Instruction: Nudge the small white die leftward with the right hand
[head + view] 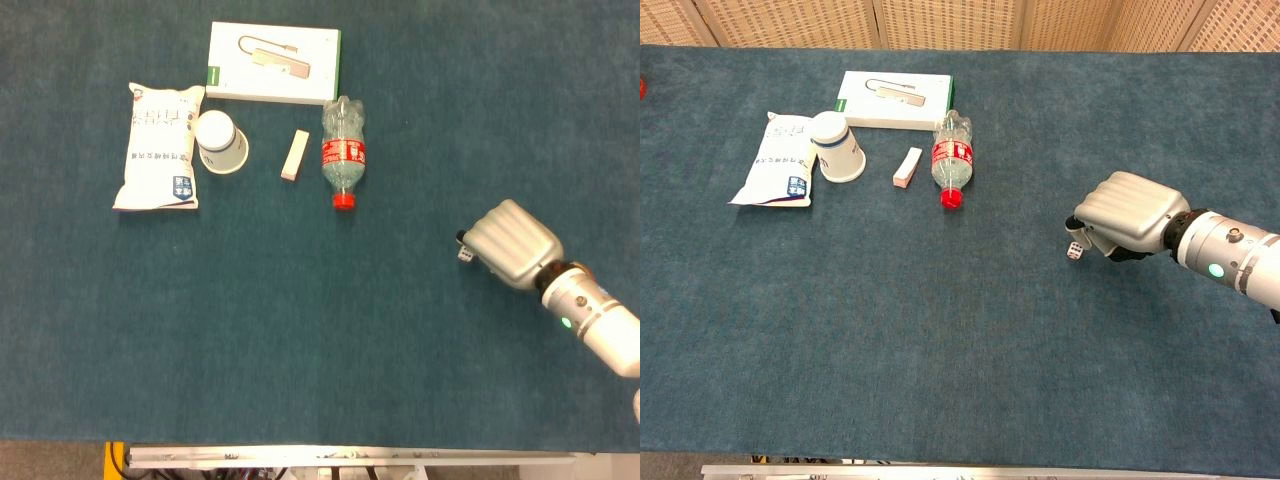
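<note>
The small white die (465,253) (1074,251) lies on the blue table mat at the right. My right hand (512,245) (1130,226) is directly to its right, back of the hand up and fingers curled under, with the fingertips touching the die's right side. Nothing is held in it. The silver forearm runs off to the lower right. The left hand shows in neither view.
At the far left stand a white box (274,62), a white snack bag (158,145), an upside-down paper cup (220,142), a small wooden block (294,155) and a lying plastic bottle (344,150) with a red cap. The table's front edge (350,455) runs along the bottom.
</note>
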`<state>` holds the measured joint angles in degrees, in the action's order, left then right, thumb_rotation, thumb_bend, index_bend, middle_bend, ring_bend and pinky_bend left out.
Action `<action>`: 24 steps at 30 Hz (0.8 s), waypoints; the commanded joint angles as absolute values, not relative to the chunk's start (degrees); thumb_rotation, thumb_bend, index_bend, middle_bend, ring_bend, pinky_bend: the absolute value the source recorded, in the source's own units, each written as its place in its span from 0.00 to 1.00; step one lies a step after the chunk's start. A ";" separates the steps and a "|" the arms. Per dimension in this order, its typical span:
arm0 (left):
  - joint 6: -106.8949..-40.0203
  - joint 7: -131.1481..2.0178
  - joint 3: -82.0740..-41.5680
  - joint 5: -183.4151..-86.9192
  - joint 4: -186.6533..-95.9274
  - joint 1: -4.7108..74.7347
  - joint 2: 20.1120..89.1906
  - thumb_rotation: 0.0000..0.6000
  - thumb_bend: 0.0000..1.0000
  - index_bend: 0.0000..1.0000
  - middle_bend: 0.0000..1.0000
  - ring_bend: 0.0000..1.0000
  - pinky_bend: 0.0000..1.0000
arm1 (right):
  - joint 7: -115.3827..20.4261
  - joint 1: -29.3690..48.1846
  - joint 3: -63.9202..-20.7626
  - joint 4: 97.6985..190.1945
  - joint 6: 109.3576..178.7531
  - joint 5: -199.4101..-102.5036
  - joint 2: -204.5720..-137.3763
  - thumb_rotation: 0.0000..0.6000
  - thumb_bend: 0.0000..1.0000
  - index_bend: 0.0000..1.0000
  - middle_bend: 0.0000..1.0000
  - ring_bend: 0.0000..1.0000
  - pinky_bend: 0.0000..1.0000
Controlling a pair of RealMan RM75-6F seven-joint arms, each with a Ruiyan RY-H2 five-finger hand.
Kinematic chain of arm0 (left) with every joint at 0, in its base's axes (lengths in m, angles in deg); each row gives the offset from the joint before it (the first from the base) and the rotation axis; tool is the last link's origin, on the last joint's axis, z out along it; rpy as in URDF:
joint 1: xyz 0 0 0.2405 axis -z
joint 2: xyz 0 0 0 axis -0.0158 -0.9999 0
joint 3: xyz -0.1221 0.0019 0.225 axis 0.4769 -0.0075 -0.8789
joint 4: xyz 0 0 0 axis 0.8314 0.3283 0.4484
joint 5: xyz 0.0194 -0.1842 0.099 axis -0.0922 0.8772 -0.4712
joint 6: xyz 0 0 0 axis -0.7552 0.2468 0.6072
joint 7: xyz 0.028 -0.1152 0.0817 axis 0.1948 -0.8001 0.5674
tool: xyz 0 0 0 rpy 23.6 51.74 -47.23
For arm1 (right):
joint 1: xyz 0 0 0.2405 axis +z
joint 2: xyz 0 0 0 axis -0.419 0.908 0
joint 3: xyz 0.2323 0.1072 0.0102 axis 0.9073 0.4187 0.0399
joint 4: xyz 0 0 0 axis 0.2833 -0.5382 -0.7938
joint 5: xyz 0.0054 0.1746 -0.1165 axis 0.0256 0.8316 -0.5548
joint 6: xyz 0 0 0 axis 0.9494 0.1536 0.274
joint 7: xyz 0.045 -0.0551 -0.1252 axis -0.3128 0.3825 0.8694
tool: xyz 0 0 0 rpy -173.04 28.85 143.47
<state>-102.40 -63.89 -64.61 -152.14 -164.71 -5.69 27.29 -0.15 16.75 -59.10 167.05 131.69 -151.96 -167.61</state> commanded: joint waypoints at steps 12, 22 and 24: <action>-102.18 -63.16 -65.07 -153.13 -164.59 -5.53 27.40 1.00 0.23 0.28 0.29 0.20 0.34 | -3.91 11.33 -61.77 175.51 141.65 -161.70 -158.12 1.00 0.97 0.49 0.97 0.89 0.92; -101.00 -61.70 -65.60 -154.21 -164.45 -4.63 28.26 1.00 0.23 0.28 0.29 0.20 0.34 | -9.20 1.68 -63.52 177.93 156.00 -171.05 -150.55 1.00 0.51 0.48 0.51 0.48 0.63; -100.63 -61.40 -65.76 -154.56 -164.38 -4.35 28.49 1.00 0.23 0.28 0.29 0.20 0.34 | -12.07 -0.75 -63.45 176.58 159.33 -173.01 -150.49 1.00 0.34 0.48 0.46 0.43 0.57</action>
